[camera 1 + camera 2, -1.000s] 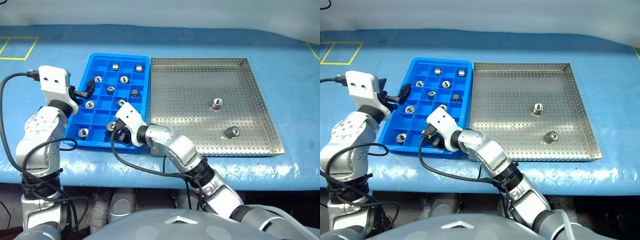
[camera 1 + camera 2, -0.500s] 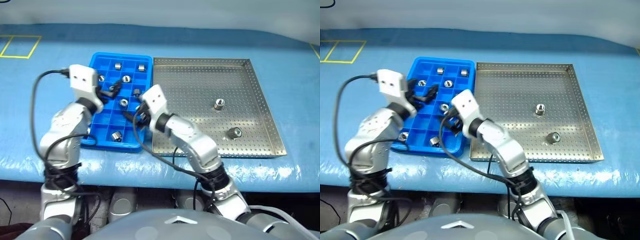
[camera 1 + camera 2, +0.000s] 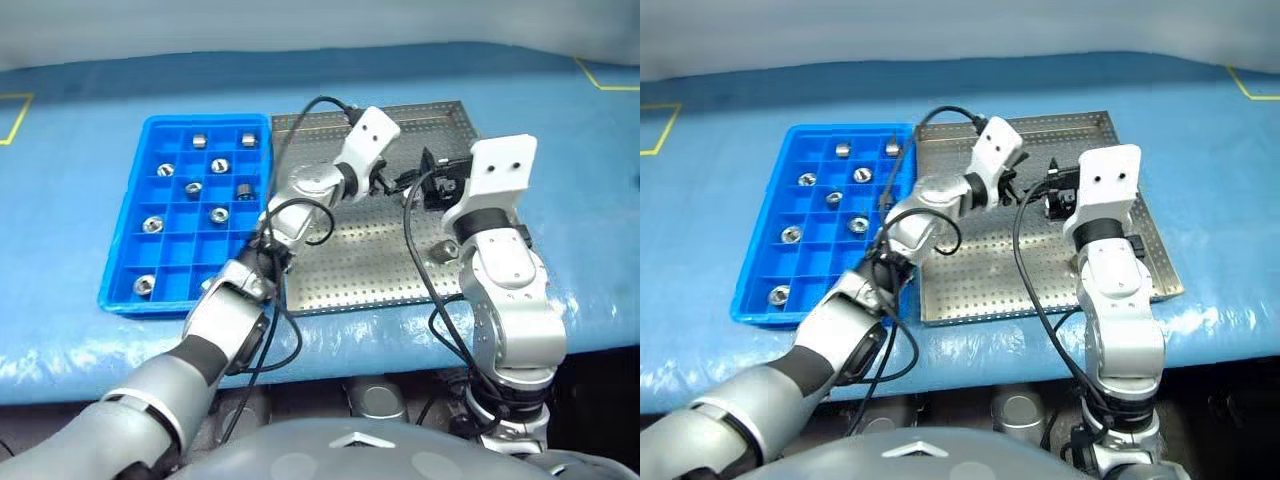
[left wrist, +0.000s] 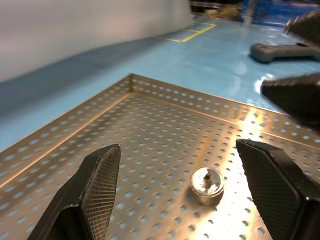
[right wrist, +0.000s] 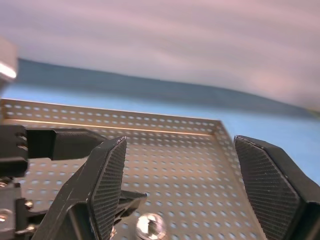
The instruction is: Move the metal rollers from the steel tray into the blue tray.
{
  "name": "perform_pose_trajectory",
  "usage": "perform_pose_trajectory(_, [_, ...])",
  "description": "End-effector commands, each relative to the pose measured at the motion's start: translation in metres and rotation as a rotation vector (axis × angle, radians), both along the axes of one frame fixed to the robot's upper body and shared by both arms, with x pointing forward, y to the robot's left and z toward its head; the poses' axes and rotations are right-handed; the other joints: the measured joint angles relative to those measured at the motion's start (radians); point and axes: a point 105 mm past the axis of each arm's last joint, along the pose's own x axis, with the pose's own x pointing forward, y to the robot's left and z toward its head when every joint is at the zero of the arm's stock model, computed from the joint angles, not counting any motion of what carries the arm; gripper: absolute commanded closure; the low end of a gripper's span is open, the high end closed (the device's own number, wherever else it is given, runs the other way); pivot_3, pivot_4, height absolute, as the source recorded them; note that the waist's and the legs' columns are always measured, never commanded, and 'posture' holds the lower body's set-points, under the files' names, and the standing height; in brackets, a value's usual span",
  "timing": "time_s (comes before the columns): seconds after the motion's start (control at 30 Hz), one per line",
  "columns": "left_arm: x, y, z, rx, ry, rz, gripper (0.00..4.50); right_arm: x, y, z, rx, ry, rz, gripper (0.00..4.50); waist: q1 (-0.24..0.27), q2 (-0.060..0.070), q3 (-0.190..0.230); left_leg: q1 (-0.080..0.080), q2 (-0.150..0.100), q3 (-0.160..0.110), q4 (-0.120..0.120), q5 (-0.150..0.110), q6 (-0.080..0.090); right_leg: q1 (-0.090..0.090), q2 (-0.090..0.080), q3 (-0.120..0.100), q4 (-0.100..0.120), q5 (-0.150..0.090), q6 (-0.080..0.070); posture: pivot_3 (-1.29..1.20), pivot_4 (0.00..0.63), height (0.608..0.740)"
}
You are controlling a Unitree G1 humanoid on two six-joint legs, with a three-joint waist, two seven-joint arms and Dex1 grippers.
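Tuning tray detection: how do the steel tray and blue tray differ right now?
Floor: the steel tray is one open perforated surface; the blue tray is split into a grid of square compartments.
Shape: the steel tray is wide and squarish; the blue tray is narrower.
Access: both pincers, left and right, hang open over the steel tray; none over the blue tray.
Shared: both lie flat, side by side, with metal rollers inside.
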Motion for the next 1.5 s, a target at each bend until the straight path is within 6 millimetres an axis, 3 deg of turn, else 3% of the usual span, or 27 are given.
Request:
perform_pose_trajectory(0.03, [0.006,-0.013,-0.005,0.067,-0.035,-0.002,0.47,-0.015,-0.015,0.013,-0.013,-0.064,-0.108,0.88,-0.043,0.001,0.0,0.0,0.0,0.0,0.0,0.0,0.0,0.0,0.0,0.001,0.0,-0.001,0.001,-0.43,0.15,0.74])
perform_pose_trajectory(0.23, [0.015,-0.015,-0.022,0.213,-0.099,0.07,0.47,-0.033,-0.035,0.013,-0.012,-0.073,-0.219,0.88,-0.161,0.001,0.0,0.0,0.0,0.001,0.001,0.0,0.001,0.0,0.0,0.001,0.001,-0.003,0.005,-0.49,0.15,0.74])
perform_pose_trajectory(0.43, [0.024,0.002,-0.037,0.287,-0.107,0.158,0.47,-0.036,-0.04,0.013,-0.004,-0.074,-0.249,0.88,-0.231,0.001,0.0,0.0,0.0,0.001,0.001,0.0,0.001,0.0,0.0,0.001,0.002,-0.003,0.006,-0.49,0.15,0.74])
perform_pose_trajectory(0.8, [0.039,0.042,-0.057,0.339,-0.065,0.325,0.47,-0.023,-0.026,-0.004,0.035,-0.003,-0.167,0.88,-0.242,0.001,0.0,0.001,-0.001,0.001,0.001,0.0,0.001,0.001,0.0,0.002,0.003,-0.002,0.006,-0.42,0.15,0.74])
perform_pose_trajectory(0.9, [0.036,0.044,-0.067,0.346,-0.015,0.314,1.05,-0.02,-0.022,-0.003,0.04,-0.002,-0.147,0.85,-0.233,0.001,0.0,0.001,-0.001,0.001,0.001,0.0,0.001,0.001,-0.001,0.002,0.003,-0.002,0.006,-0.41,0.15,0.74])
perform_pose_trajectory(1.03, [0.018,0.036,-0.087,0.347,0.127,0.203,2.3,-0.017,-0.02,-0.001,0.047,-0.01,-0.133,0.85,-0.227,0.001,0.0,0.002,-0.001,0.001,0.001,0.0,0.001,0.002,-0.001,0.002,0.004,-0.002,0.007,-0.4,0.15,0.74])
perform_pose_trajectory(1.07, [0.016,0.034,-0.089,0.342,0.147,0.188,2.3,-0.017,-0.02,-0.001,0.047,-0.01,-0.131,0.85,-0.224,0.002,0.0,0.003,-0.001,0.001,0.001,0.0,0.001,0.002,0.0,0.002,0.004,-0.002,0.007,-0.4,0.15,0.74])
perform_pose_trajectory(1.3, [0.024,0.036,-0.072,0.219,0.167,0.221,2.3,-0.015,-0.016,-0.013,0.051,0.036,-0.106,0.85,-0.215,0.001,0.0,0.009,-0.001,0.001,0.001,0.0,0.001,0.008,-0.001,0.002,0.003,-0.002,0.007,-0.39,0.15,0.74])
perform_pose_trajectory(1.5, [0.049,0.057,-0.008,-0.015,0.091,0.251,2.3,-0.011,0.001,-0.072,0.036,0.279,0.021,0.85,-0.216,0.001,0.001,0.009,-0.001,0.002,0.0,0.0,0.001,0.007,0.0,0.003,0.004,-0.002,0.007,-0.37,0.15,0.74])
